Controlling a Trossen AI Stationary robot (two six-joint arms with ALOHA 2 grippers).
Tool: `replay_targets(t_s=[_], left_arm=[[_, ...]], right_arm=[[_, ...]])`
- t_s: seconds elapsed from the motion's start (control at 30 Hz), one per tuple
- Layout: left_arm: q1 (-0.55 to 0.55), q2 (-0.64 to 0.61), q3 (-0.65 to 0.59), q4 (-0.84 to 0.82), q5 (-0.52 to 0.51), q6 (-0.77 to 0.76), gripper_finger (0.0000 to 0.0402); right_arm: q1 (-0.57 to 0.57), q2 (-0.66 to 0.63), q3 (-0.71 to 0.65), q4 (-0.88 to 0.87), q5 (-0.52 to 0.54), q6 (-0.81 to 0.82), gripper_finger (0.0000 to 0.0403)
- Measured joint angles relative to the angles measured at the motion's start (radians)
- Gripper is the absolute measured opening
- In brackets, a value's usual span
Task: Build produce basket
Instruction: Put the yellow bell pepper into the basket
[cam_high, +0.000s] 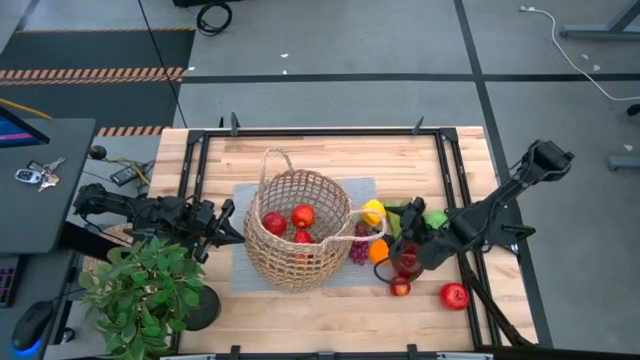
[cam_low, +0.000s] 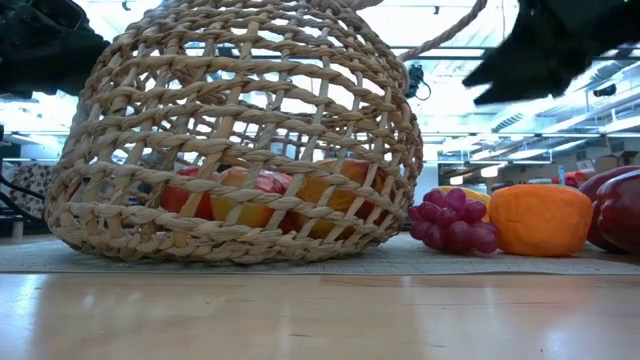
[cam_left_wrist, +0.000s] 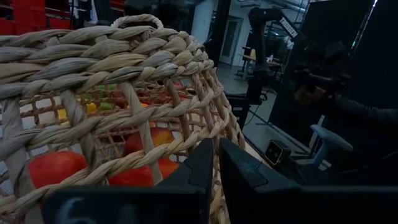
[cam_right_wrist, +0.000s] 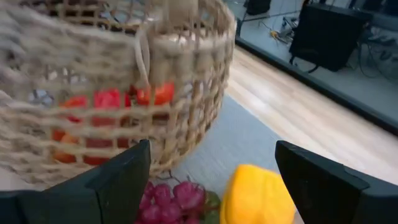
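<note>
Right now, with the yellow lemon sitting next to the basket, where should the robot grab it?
Probably around the lemon's rounded middle, coming down from above. It lies on the mat beside the grapes, apart from the basket, with its top bare. The right end effector is open, its fingers standing wide to either side.

Overhead, table-level and two wrist views, all sharing the basket (cam_high: 297, 228)

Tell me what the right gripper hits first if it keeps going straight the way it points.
Probably the yellow lemon, sitting between the open right gripper fingers, with the grapes beside it; the basket wall lies beyond. Depth is hard to judge.
</note>
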Motion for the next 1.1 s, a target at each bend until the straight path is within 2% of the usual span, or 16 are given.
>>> replay_targets(t_s=[0.2, 0.5, 0.57, 0.73, 0.9, 1.1], left_arm=[[0.0, 0.0, 0.0, 0.001, 0.0, 0.0, 0.0028], [0.0, 0.0, 0.0, 0.001, 0.0, 0.0, 0.0035], [0.0, 0.0, 0.0, 0.001, 0.0, 0.0, 0.0032], [0.0, 0.0, 0.0, 0.001, 0.0, 0.0, 0.0028], [0.0, 0.0, 0.0, 0.001, 0.0, 0.0, 0.0035], [0.0, 0.0, 0.0, 0.0, 0.0, 0.0, 0.0032]], right_arm=[[-0.043, 0.125, -0.033, 0.053, 0.018, 0.049, 0.0348], [-0.24, 0.233, -0.033, 0.055, -0.037, 0.094, 0.0348], [-0.28, 0.246, -0.033, 0.057, -0.07, 0.095, 0.035], [-0.341, 0.269, -0.032, 0.074, -0.241, 0.097, 0.0372], [-0.357, 0.294, -0.031, 0.074, -0.248, 0.107, 0.039], [-0.389, 0.365, -0.031, 0.074, -0.303, 0.126, 0.0379]])
